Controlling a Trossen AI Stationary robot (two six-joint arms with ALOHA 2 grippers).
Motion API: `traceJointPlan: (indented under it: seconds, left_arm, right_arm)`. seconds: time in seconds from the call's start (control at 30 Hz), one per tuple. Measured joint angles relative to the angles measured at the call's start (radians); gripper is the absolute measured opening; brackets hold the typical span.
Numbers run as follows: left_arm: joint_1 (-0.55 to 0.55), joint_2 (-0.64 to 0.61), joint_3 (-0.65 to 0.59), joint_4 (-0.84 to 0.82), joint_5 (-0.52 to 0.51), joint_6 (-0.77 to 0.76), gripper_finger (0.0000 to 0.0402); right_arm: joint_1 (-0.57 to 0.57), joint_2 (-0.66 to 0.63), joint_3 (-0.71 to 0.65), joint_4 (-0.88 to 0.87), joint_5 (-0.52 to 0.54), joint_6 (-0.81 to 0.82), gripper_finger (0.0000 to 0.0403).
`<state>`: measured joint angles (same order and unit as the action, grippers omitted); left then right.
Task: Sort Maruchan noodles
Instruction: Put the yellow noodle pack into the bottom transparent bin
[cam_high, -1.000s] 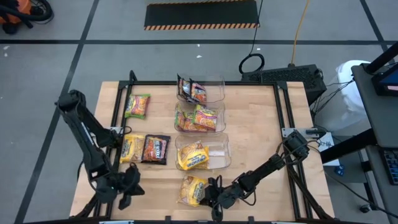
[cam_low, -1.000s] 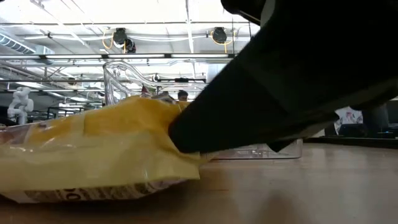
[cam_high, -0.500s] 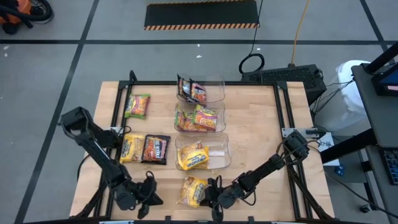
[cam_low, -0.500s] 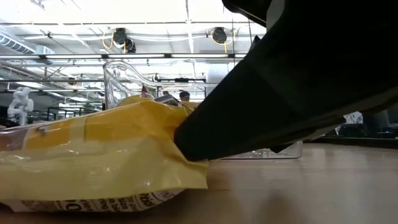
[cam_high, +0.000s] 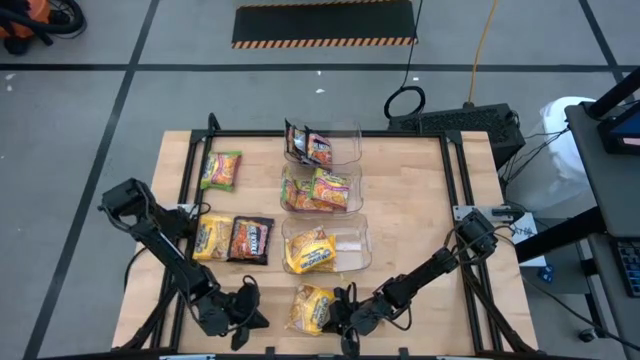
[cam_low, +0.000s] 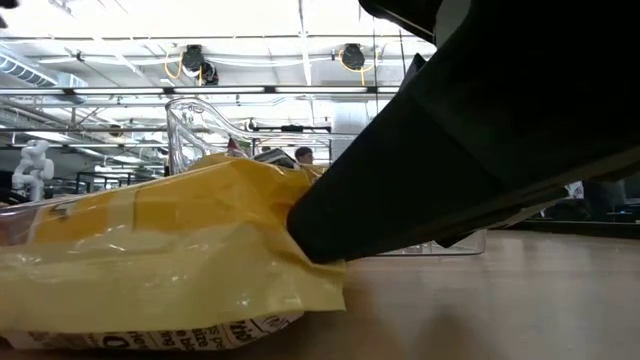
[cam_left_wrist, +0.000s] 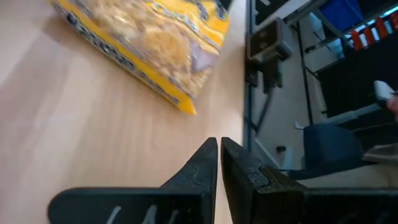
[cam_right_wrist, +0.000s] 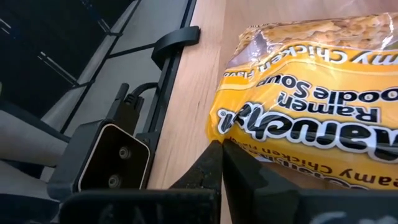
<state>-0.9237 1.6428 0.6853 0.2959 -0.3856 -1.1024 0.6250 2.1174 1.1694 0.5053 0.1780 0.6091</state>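
Two pincers sit low at your table's (cam_high: 410, 230) near edge. Your right pincer (cam_high: 340, 312) is pressed together on the edge of a yellow noodle packet (cam_high: 310, 307) lying just in front of the nearest clear bin (cam_high: 355, 245). Your left pincer (cam_high: 252, 314) has its fingers almost together, nothing between them, just left of that packet. Other packets lie in the three bins; three more lie loose on the table's left: green-yellow (cam_high: 221, 170), yellow (cam_high: 211, 238), dark (cam_high: 250, 240).
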Motion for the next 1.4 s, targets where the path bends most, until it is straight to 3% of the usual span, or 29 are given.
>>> traceJointPlan:
  seconds: [0.4,0.7,1.03,1.4]
  left_arm:
    - [0.057,0.04,0.001,0.055,0.001,0.03,0.0026]
    - [0.057,0.137,0.001,0.238,0.037,-0.018,0.0026]
    - [0.057,0.201,0.004,0.244,0.032,-0.102,0.0026]
    - [0.06,0.204,0.003,0.256,0.033,-0.07,0.0026]
  right_arm:
    - [0.0,0.0,0.0,0.0,0.0,-0.001,0.0]
    - [0.0,-0.001,0.0,0.0,0.0,-0.001,0.0]
    - [0.0,-0.001,0.0,0.0,0.0,-0.02,0.0]
    - [0.0,-0.001,0.0,0.0,0.0,-0.02,0.0]
